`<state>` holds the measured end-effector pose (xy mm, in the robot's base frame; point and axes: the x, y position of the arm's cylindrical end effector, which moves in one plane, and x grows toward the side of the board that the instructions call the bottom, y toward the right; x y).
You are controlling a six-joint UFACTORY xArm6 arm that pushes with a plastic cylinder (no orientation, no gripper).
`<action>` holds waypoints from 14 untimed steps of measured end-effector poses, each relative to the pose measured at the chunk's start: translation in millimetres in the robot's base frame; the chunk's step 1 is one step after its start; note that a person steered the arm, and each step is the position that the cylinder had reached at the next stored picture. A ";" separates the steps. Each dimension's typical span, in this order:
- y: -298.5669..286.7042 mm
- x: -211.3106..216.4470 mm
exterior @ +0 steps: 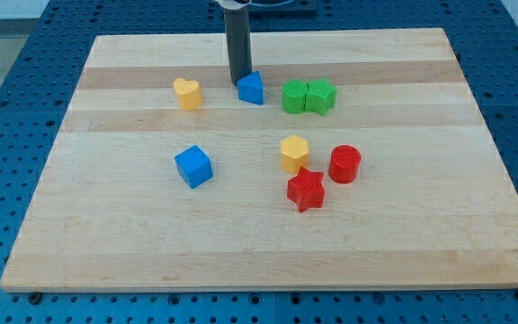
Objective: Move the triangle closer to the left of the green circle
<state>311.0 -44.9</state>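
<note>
The blue triangle (252, 88) lies near the board's top middle. My tip (237, 80) stands at its upper left edge, touching or almost touching it. The green circle (294, 96) lies to the triangle's right with a small gap between them. A green star (320, 96) sits against the circle's right side.
A yellow heart (187, 93) lies left of the triangle. A blue cube (193, 166) is at the lower left. A yellow hexagon (295, 153), a red cylinder (344, 164) and a red star (306, 189) cluster below the green blocks. The wooden board (106, 234) rests on a blue surface.
</note>
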 end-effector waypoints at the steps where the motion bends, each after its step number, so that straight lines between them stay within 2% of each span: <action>1: 0.5 10.5; 7: -21.7 57.7; 14: 18.1 42.9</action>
<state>353.9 -26.8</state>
